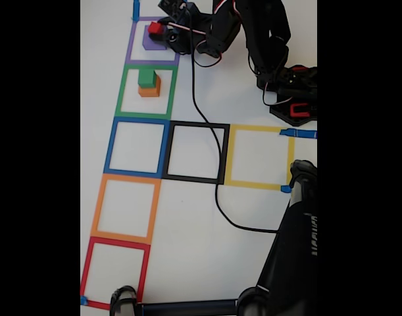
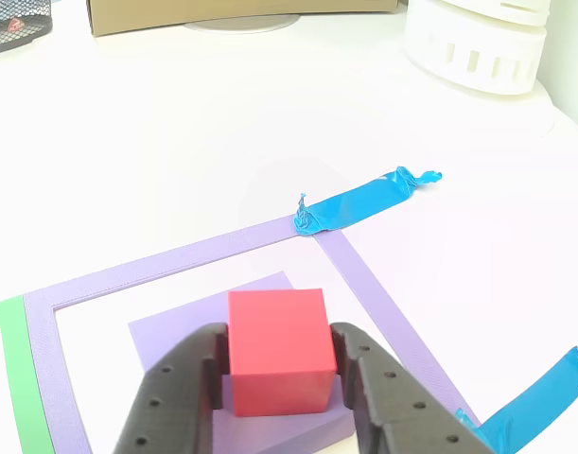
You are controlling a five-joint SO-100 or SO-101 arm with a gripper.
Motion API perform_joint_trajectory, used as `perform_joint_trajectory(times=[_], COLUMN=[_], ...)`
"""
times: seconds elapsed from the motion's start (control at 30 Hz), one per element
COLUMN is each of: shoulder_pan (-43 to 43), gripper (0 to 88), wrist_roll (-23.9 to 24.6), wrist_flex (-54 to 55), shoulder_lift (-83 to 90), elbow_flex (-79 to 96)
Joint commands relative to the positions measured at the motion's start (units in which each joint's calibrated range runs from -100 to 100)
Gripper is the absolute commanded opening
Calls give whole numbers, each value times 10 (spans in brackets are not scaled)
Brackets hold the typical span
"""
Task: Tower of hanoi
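The gripper (image 2: 277, 364) was closed on the red cube (image 2: 277, 352), one finger pressed to each side face, with the cube sitting on or just above the purple block (image 2: 180, 333) directly beneath it, inside the purple frame (image 2: 175, 257).

The largest risk, as a judgement, was a crooked stack: if the cube was not square and centred over the purple block when let go, it could hang over an edge or tip off. A lesser risk was dragging; whether the cube's underside touched the block could not be told, and any sideways motion while in contact could push the block out of its frame. Smaller still, opening fingers might nudge the cube if one pad (image 2: 211, 364) clung longer than the other.

The surface was a plain white table (image 2: 222, 123) marked with coloured square frames. In the fixed view the green frame (image 1: 147, 68) lay just beside the gripper (image 1: 162, 33), holding a green cube (image 1: 147, 77) on an orange block (image 1: 150, 90). Strips of blue tape (image 2: 364, 203) pinned the purple frame's corner just ahead of the fingers. Well beyond them stood a cardboard box (image 2: 232, 11) and a white slotted container (image 2: 478, 43).
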State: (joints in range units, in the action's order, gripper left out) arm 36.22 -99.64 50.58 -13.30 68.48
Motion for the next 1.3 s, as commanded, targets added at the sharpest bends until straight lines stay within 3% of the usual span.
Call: perform_joint_trajectory(times=[0.0, 0.33, 0.5, 0.7, 0.83, 1.03, 1.27], shoulder_pan=[-5, -6, -16, -37, -39, -56, -108], gripper=[46, 4, 8, 3, 2, 4, 2], wrist_roll=[-4, -4, -4, -4, -4, -4, -4], wrist_flex=[8, -22, -124, -392, -632, -1032, -1371], shoulder_lift=[3, 22, 118, 331, 447, 521, 513], elbow_flex=[-18, -18, -10, -27, -93, -321, -619])
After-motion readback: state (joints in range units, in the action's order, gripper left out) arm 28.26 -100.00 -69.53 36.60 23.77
